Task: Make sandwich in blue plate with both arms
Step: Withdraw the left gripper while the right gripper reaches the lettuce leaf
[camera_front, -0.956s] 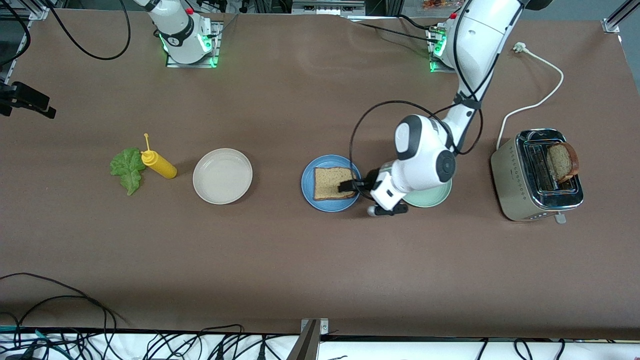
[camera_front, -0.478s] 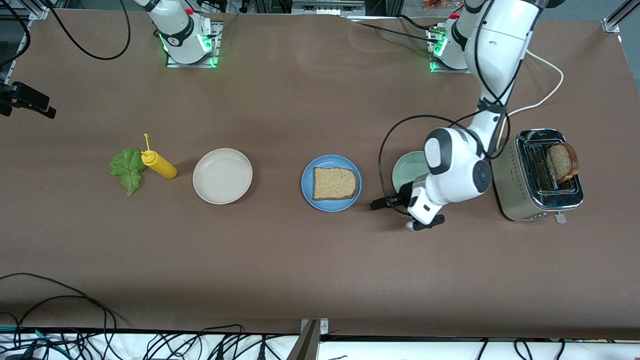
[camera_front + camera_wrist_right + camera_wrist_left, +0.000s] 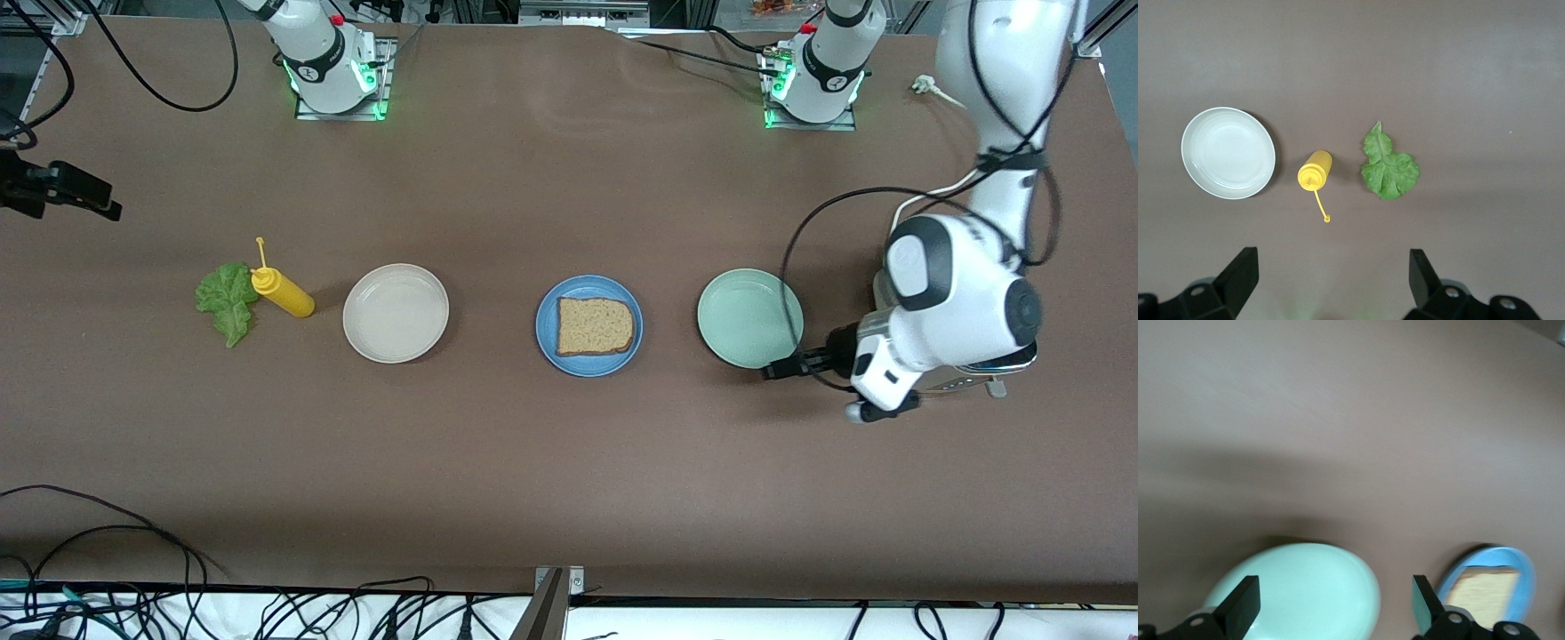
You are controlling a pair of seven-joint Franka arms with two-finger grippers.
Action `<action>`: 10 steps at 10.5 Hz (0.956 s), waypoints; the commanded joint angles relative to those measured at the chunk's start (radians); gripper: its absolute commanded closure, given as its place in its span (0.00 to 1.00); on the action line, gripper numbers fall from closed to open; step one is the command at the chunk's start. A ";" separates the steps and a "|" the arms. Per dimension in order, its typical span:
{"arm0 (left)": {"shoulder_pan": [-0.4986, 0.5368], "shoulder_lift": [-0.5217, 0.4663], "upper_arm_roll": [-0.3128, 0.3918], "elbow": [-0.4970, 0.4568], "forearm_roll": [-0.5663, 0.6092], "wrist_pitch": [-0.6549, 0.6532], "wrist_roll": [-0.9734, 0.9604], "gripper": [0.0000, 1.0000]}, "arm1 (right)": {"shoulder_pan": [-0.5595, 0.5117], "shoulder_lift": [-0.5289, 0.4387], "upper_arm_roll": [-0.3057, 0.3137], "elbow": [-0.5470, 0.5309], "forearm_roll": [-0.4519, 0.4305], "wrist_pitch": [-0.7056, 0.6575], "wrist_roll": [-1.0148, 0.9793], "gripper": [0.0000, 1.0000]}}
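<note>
- At the left edge of the front view, upper part: right gripper [image 3: 98, 203], black, over the table [image 3: 551, 480] at the right arm's end. In the right wrist view its fingers [image 3: 1238, 273] stand spread wide, nothing between them.
- Left of centre, mid-height: lettuce leaf [image 3: 226, 300] flat on the table, touching the yellow squeeze bottle [image 3: 283, 293], which lies on its side with the nozzle toward the robot bases.
- Next along the row: beige plate [image 3: 396, 313], nothing on it.
- Centre of the frame: blue plate [image 3: 546, 313] with 1 slice of brown toast [image 3: 594, 326] lying flat on it.
- Right of centre: pale green plate [image 3: 749, 318], nothing on it, near the blue plate.
- Right part, mid-height: left gripper [image 3: 787, 368] in the air just beside the green plate's rim. In the left wrist view its fingers [image 3: 1241, 607] are spread, holding nothing.
- Far right: toaster [image 3: 965, 384], mostly hidden under the left arm's wrist [image 3: 951, 311]; white cord [image 3: 933, 92] runs to the upper right.
</note>
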 commanded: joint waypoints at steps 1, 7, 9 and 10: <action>0.033 -0.156 0.004 -0.018 0.309 -0.142 -0.002 0.00 | 0.000 0.047 0.005 0.017 -0.004 0.002 -0.049 0.00; 0.087 -0.383 -0.030 0.005 0.568 -0.404 -0.005 0.00 | -0.064 0.263 -0.007 0.018 0.001 0.112 -0.308 0.00; 0.090 -0.438 -0.054 0.008 0.568 -0.422 -0.011 0.00 | -0.122 0.349 -0.007 0.018 0.097 0.114 -0.381 0.00; 0.092 -0.454 -0.062 0.011 0.566 -0.425 -0.011 0.00 | -0.154 0.397 -0.007 0.018 0.131 0.129 -0.461 0.00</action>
